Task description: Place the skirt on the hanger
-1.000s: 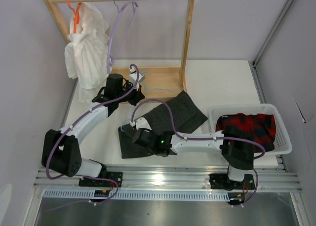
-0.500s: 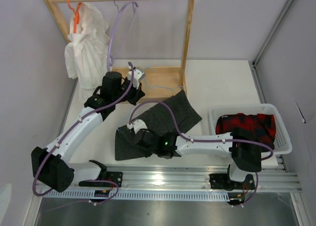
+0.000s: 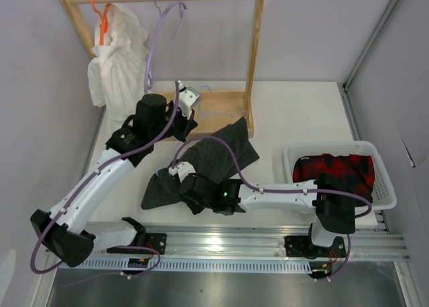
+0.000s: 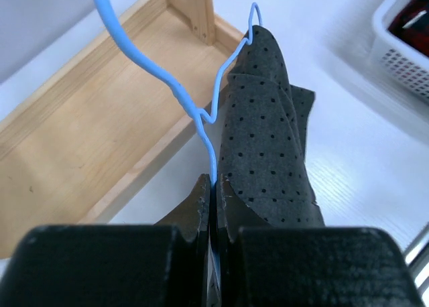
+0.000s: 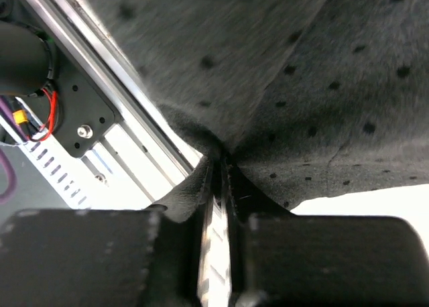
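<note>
The skirt [image 3: 209, 157] is held up over the table [image 3: 301, 112] at centre front, its far corner raised against the hanger [image 4: 190, 103], whose thin blue wire runs over the top of the cloth in the left wrist view. The left gripper [image 4: 213, 186] is closed tight on that wire, at the skirt's 11 o'clock. The right gripper [image 5: 218, 167] is pinched shut on a fold of the dotted cloth near the front rail, at the skirt's 7 o'clock.

To do this step well, the left arm probably needs to keep the wire level and steady while the right feeds the cloth along it without dragging it off the tip.

The wooden rack's tray [image 3: 224, 109] sits at 12 o'clock, just beside the hanger, and its post [image 3: 253, 59] could snag the wire. A white garment [image 3: 120, 66] and a lavender hanger [image 3: 153, 52] hang at 11 o'clock. A basket [image 3: 335, 145] holding a plaid garment [image 3: 335, 173] stands well apart at 3 o'clock.
</note>
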